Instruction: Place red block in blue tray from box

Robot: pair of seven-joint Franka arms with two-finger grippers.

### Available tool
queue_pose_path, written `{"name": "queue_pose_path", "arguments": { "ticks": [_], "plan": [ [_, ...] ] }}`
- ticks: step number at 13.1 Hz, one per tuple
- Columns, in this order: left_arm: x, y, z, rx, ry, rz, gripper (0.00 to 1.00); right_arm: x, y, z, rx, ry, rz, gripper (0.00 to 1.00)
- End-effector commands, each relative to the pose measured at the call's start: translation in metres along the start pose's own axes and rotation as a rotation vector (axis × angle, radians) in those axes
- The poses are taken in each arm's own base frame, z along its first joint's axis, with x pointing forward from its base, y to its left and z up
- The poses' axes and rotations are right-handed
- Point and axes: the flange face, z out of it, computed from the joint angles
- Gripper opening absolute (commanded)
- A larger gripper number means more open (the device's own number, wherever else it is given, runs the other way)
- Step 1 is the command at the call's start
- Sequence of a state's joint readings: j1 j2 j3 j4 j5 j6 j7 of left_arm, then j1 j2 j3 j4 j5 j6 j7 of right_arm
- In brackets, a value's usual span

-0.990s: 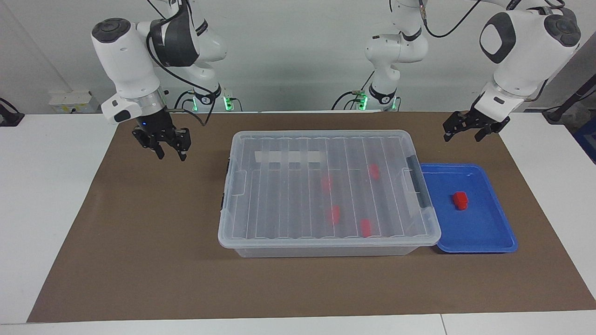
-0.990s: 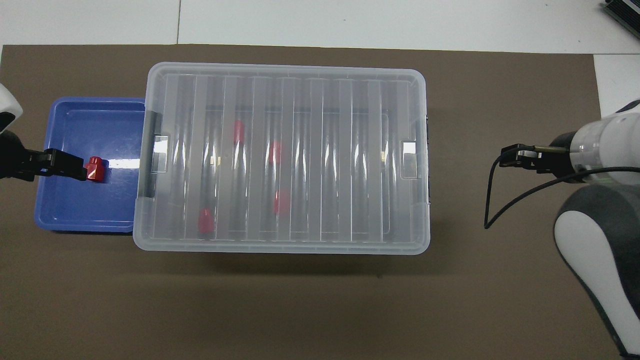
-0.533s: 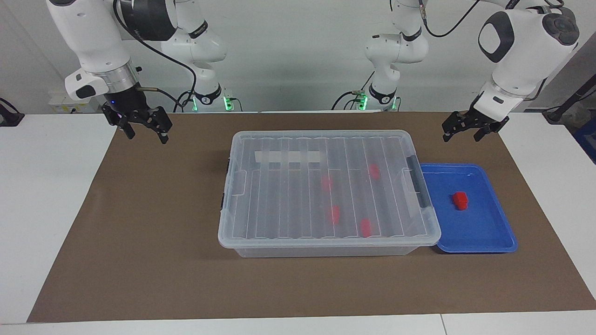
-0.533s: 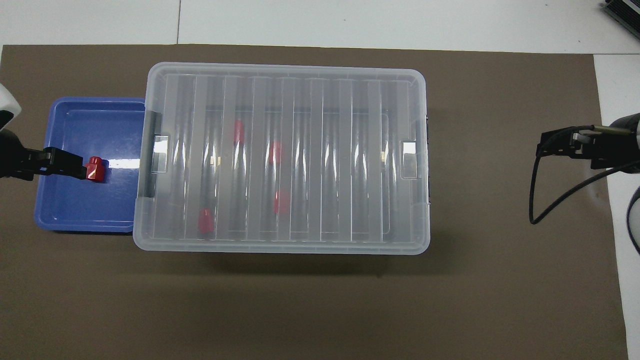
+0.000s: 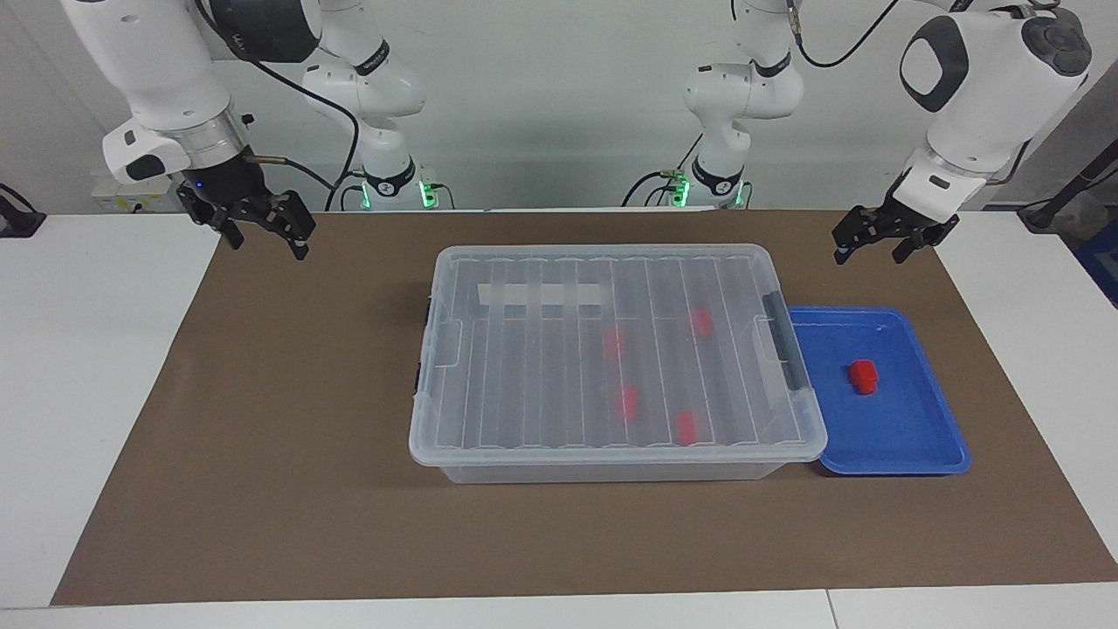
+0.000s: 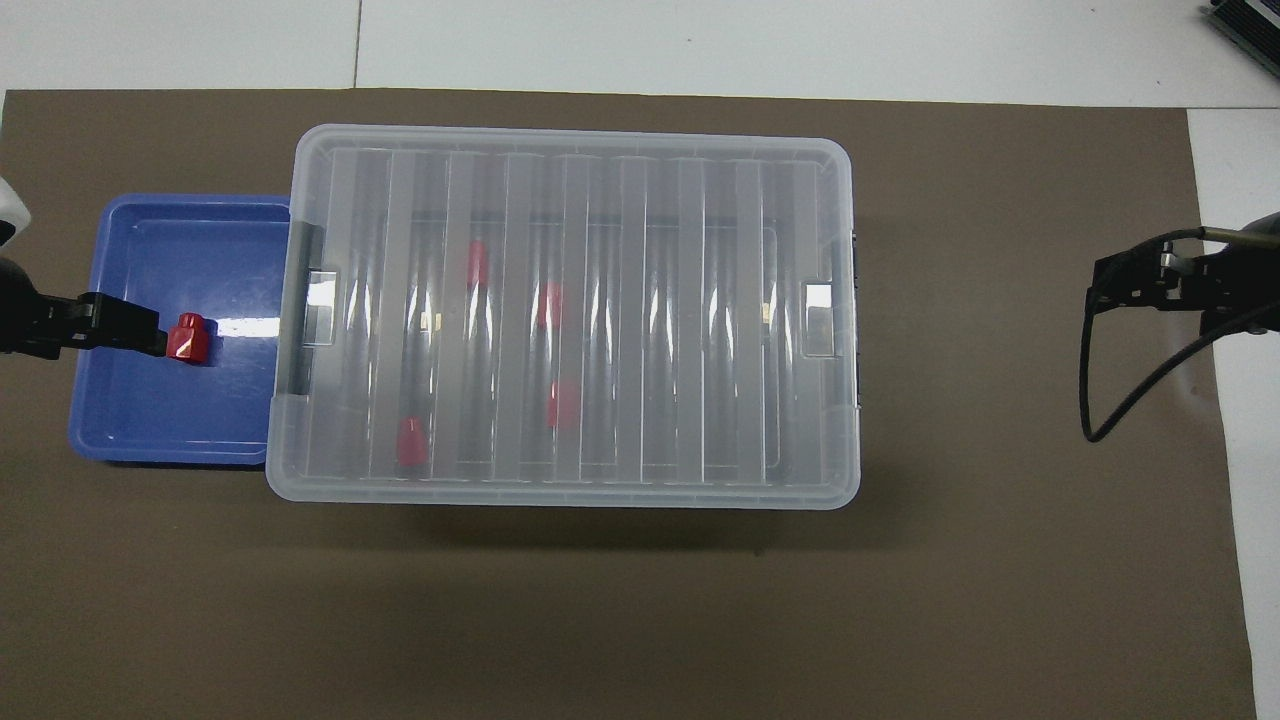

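One red block (image 5: 864, 376) (image 6: 188, 338) lies in the blue tray (image 5: 908, 437) (image 6: 150, 420), which sits against the box at the left arm's end of the table. The clear box (image 5: 541, 367) (image 6: 650, 200) has its ribbed lid on, and several more red blocks (image 5: 625, 404) (image 6: 411, 441) show blurred through it. My left gripper (image 5: 869, 253) (image 6: 140, 330) hangs open and empty in the air above the tray, touching nothing. My right gripper (image 5: 266, 245) (image 6: 1130, 285) is open and empty, raised over the mat's edge at the right arm's end.
A brown mat (image 5: 262, 480) covers the table under everything, with white tabletop (image 5: 87, 349) around it. A dark grey clip handle (image 5: 782, 349) closes the box on the tray's side. A black cable (image 6: 1100, 400) loops down from the right wrist.
The right gripper rose and swung away from the box toward its own end of the table, its fingers spreading wider. The left arm, the box and the blocks stayed put.
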State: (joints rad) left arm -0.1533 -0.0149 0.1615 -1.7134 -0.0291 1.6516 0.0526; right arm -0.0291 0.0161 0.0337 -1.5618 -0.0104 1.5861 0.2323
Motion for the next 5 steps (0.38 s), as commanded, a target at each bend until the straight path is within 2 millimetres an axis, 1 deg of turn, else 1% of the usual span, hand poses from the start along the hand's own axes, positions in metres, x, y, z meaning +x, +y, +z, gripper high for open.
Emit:
{"name": "queue_pose_path", "arguments": {
  "ticks": [1,5],
  "plan": [
    [-0.0032,-0.0019,-0.0047,0.009,0.016,-0.011,1.0,-0.0038,-0.0004,0.0024,-0.025,-0.018,0.002,1.0],
    [-0.0045,-0.0037,-0.0072,0.008,0.02,-0.015,1.0,-0.0058,-0.0018,0.0021,-0.026,-0.019,-0.002,1.0]
  ]
}}
